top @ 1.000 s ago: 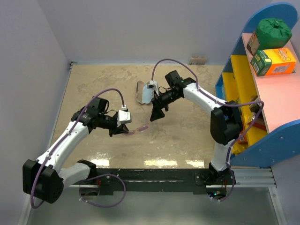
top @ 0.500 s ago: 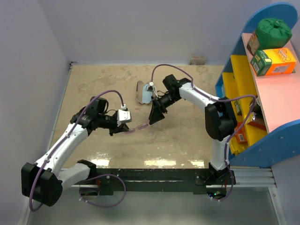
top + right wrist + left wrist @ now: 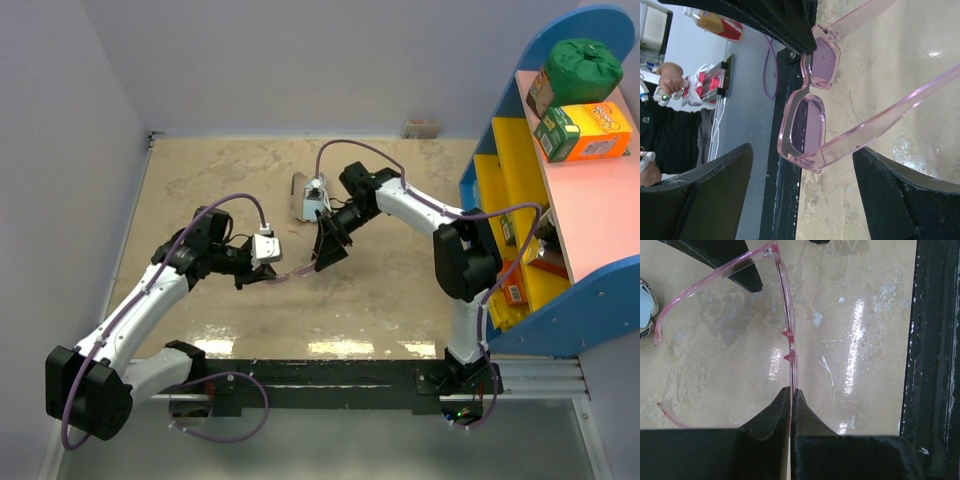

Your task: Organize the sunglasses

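Holding the sunglasses point(image 3: 786, 310) above the table point(image 3: 400, 280) by the front frame, left gripper point(image 3: 791, 392) clamped shut; right gripper point(image 3: 802, 172) at the far temple, jaws wide, empty, straddling it crosswise.

From overhead, the sunglasses point(image 3: 298, 271) are too small to resolve beyond a pale pink streak, and the flag-print case point(image 3: 295, 200) lies partly concealed behind the right arm's wrist camera point(image 3: 318, 192). In the left wrist view one temple disappears behind the left gripper point(image 3: 791, 392), whose closed fingers also cover the nearest section of the frame. In the right wrist view both temples run off the picture's edges, and a person point(image 3: 662, 135) at the left edge is cut off.
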Robot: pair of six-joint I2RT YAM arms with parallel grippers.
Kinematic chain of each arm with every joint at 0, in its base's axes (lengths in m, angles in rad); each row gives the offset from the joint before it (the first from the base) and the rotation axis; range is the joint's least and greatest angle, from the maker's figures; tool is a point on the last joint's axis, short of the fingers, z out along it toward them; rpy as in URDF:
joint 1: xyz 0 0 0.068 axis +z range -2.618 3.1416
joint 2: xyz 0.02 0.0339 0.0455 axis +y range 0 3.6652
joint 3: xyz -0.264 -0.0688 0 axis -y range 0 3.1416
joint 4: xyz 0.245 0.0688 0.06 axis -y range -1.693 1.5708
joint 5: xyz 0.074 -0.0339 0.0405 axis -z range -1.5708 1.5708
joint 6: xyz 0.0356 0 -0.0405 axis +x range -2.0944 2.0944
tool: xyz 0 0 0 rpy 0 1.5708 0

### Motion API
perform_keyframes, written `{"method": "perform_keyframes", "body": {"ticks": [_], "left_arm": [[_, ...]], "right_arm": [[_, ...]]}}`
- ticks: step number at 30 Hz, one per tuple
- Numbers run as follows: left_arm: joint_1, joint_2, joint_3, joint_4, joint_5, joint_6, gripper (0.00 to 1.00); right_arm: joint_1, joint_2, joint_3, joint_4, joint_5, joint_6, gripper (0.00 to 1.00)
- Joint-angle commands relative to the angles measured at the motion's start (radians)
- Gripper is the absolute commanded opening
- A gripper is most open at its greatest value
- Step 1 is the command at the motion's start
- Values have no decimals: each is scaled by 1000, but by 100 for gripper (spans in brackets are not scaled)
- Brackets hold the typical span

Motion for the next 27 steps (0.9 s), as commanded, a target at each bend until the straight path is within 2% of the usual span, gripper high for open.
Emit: {"method": "perform_keyframes", "body": {"ticks": [1, 7, 13, 23, 24, 26, 27], "left_arm": [[-6, -15, -5, 42, 22, -15, 0], [-7, -6, -7, 42, 25, -13, 0], [-7, -6, -8, 43, 28, -15, 0], [-7, -5, -8, 43, 26, -16, 1], [-9, -8, -7, 45, 22, -19, 9], [-7, -11, -8, 50, 19, -24, 18], [-7, -12, -7, 51, 17, -27, 26]], "right_arm": [[18, 22, 61, -30, -13, -21, 80], [26, 59, 86, -38, -3, -24, 70], [32, 54, 84, -28, 10, -24, 49], [30, 16, 75, 11, 45, 6, 40], [30, 13, 72, 14, 46, 6, 39], [32, 7, 67, 18, 46, 6, 36], [30, 7, 67, 18, 50, 6, 36]]}}
